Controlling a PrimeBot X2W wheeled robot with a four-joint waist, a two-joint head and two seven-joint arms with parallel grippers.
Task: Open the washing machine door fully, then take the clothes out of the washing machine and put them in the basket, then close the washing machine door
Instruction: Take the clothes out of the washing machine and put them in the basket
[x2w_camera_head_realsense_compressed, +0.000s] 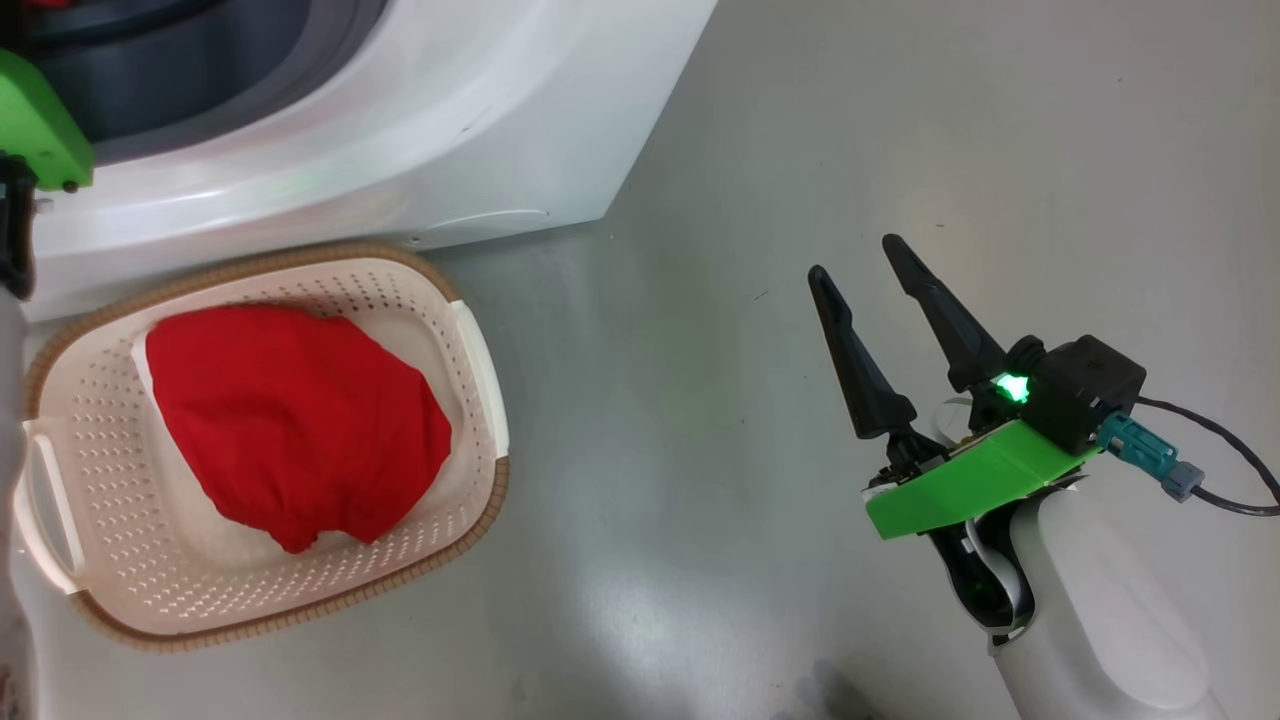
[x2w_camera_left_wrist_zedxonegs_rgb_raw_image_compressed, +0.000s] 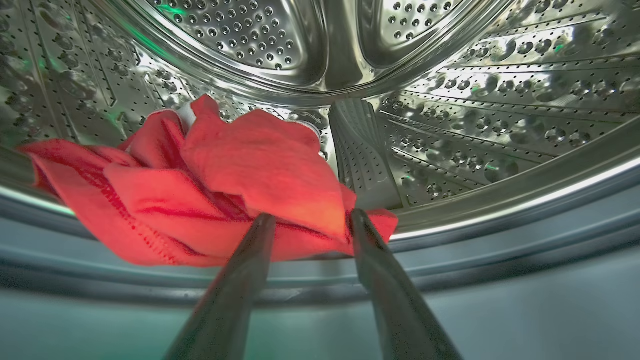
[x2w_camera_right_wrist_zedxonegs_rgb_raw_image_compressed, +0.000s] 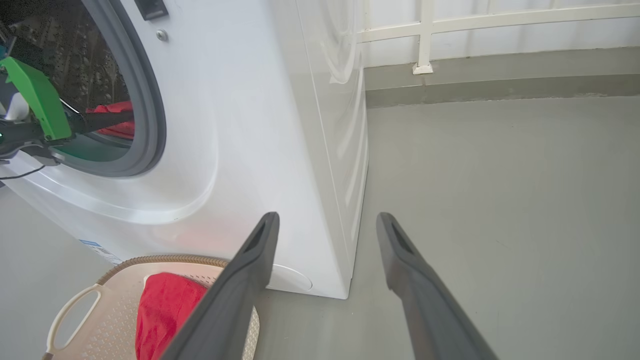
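Observation:
Inside the steel drum (x2w_camera_left_wrist_zedxonegs_rgb_raw_image_compressed: 475, 125) of the washing machine (x2w_camera_head_realsense_compressed: 400, 150), a crumpled red garment (x2w_camera_left_wrist_zedxonegs_rgb_raw_image_compressed: 200, 190) lies at the front lip. My left gripper (x2w_camera_left_wrist_zedxonegs_rgb_raw_image_compressed: 311, 215) reaches into the opening, its fingers (x2w_camera_left_wrist_zedxonegs_rgb_raw_image_compressed: 250, 270) apart on either side of a fold of that cloth. From the right wrist view the left arm's green bracket (x2w_camera_right_wrist_zedxonegs_rgb_raw_image_compressed: 32, 97) and dark fingers (x2w_camera_right_wrist_zedxonegs_rgb_raw_image_compressed: 102, 120) enter the drum beside the red cloth (x2w_camera_right_wrist_zedxonegs_rgb_raw_image_compressed: 117, 125). Another red garment (x2w_camera_head_realsense_compressed: 290, 420) lies in the cream basket (x2w_camera_head_realsense_compressed: 200, 580) on the floor before the machine. My right gripper (x2w_camera_head_realsense_compressed: 854, 257) hangs open and empty over the floor. The washing machine door is out of view.
The basket (x2w_camera_right_wrist_zedxonegs_rgb_raw_image_compressed: 75, 305) sits tight against the machine's white front (x2w_camera_right_wrist_zedxonegs_rgb_raw_image_compressed: 240, 125). Grey floor stretches right of the machine. A white railing (x2w_camera_right_wrist_zedxonegs_rgb_raw_image_compressed: 425, 35) and a low kerb run along the back. A cable (x2w_camera_head_realsense_compressed: 1220, 440) trails from the right wrist.

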